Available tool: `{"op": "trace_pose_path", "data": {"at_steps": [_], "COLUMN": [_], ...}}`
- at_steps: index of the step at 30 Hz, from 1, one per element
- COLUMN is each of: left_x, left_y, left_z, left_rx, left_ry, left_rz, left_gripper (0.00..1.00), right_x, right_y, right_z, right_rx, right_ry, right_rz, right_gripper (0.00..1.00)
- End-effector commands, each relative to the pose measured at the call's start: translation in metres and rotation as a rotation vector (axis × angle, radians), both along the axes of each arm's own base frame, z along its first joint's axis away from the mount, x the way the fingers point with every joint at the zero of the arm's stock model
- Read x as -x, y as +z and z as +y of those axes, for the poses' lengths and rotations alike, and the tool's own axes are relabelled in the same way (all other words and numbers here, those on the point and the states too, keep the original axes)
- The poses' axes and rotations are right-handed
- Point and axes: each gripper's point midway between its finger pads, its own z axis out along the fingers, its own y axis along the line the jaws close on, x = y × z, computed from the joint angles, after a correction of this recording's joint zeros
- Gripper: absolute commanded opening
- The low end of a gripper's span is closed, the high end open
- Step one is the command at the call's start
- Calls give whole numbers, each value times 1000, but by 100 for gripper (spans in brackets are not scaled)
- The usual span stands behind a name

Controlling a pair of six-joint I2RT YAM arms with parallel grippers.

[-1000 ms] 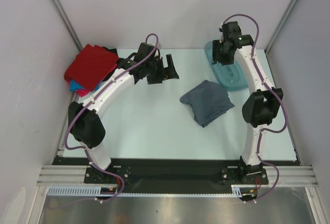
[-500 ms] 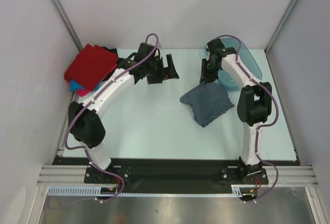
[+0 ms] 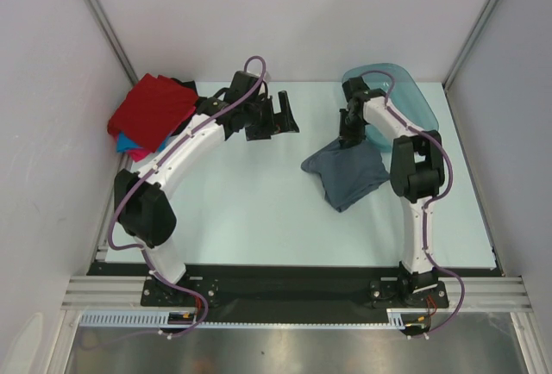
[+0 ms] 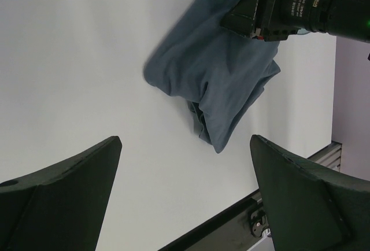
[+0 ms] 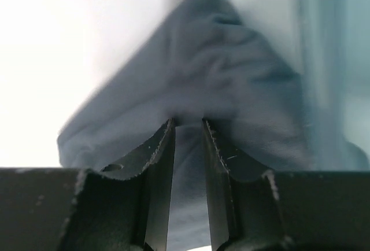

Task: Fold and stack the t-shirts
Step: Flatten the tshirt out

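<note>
1. Grey-blue t-shirt (image 3: 347, 173): crumpled on the worktop (image 3: 241, 210), spreading out ahead of the right jaws, with no clear long axis.
2. Left jaws: spread wide, empty, well apart from it.
3. Right jaws: nearer, part open just over its far part.

Pale worktop (image 3: 259, 210), plain surface. On it, approx 3 o'clock & just off centre, crumpled grey-blue t-shirt (image 3: 345, 174). At 10 o'clock corner, stack of t-shirts (image 3: 147, 124) w/ red t-shirt (image 3: 153, 105) on top, bright blue & pink edges poking out beneath. At 1 o'clock by far edge, teal tub (image 3: 412, 102), near the grey-blue t-shirt.
</note>
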Motion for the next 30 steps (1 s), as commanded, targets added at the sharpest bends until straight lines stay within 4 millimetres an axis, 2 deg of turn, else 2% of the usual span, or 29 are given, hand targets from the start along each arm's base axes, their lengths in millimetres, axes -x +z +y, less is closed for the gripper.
{"op": "trace_pose_path", "data": {"at_steps": [1,8,15,21,30], "left_x": [-1,-5,-11,-15,-18], "left_y": [22,22,22,21,19], "left_z": [-4,-5,-9,-13,-15], "left_rx": [12,-4,-7,-7,-11], "left_ry": [-28,-38,-48,-60,-70], "left_rz": [-55,-59,-56,-54,-45], "left_gripper": [100,100,100,100,100], "right_x": [-20,-27,-25,-10,6], "right_y": [8,7,15,23,37], "right_z": [-26,-80,-117,-156,-229], "right_rx": [71,184,274,386,522], "right_ry": [-51,-171,-249,-360,-546], "right_rz": [-86,-82,-90,-71,-40], "right_gripper": [31,31,32,33,35]}}
